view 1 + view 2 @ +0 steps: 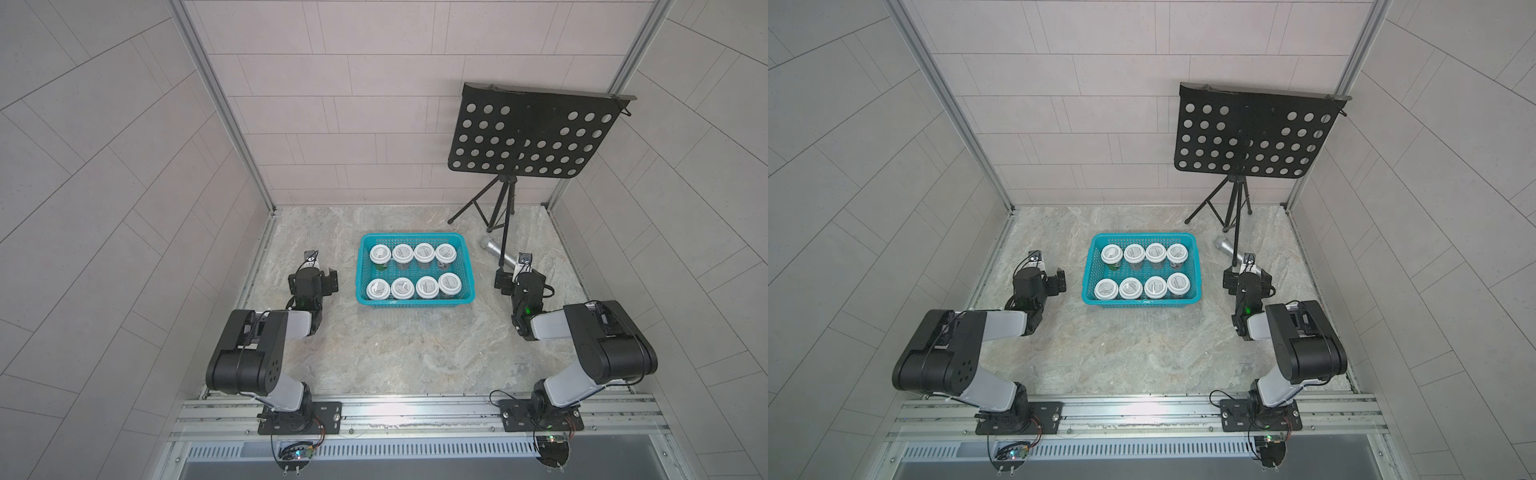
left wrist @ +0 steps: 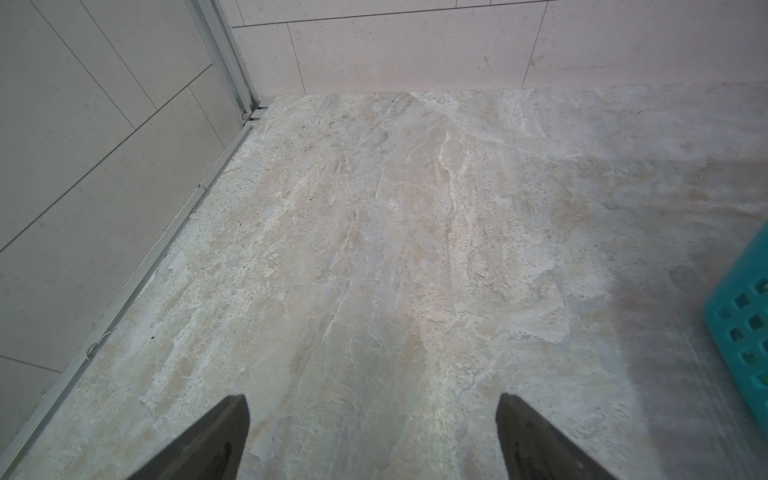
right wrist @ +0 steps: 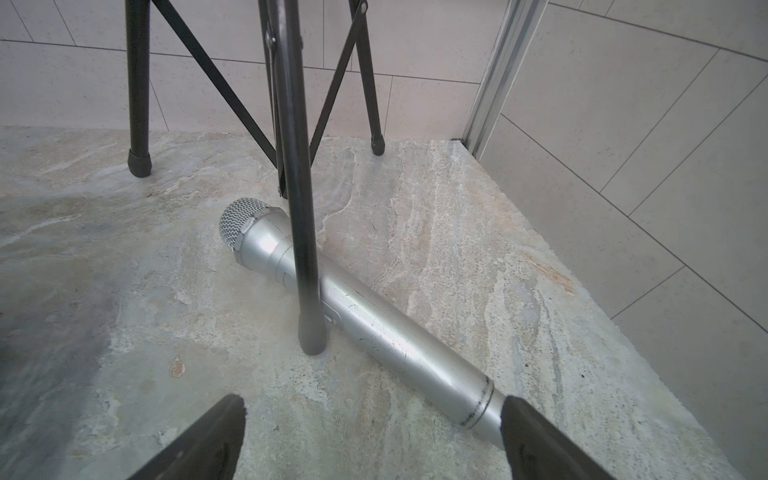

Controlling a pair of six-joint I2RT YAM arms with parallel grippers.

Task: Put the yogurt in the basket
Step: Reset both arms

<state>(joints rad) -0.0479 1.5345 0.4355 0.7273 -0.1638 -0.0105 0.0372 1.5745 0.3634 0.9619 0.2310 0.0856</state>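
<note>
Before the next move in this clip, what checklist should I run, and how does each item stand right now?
1. Open, empty left claw: ok.
2. Open, empty right claw: ok.
3. Eight lidded yogurt cups sitting inside the basket: ok.
4. No yogurt left out on the table: ok, none visible.
5. Both arms drawn back from the basket: ok.
6. Right claw free of the microphone: cannot tell, as its tail end runs right up to the claw.

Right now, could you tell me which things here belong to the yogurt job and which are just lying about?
Job in hand:
- basket
- eight yogurt cups, all inside it

Lying about:
- microphone
- music stand
</note>
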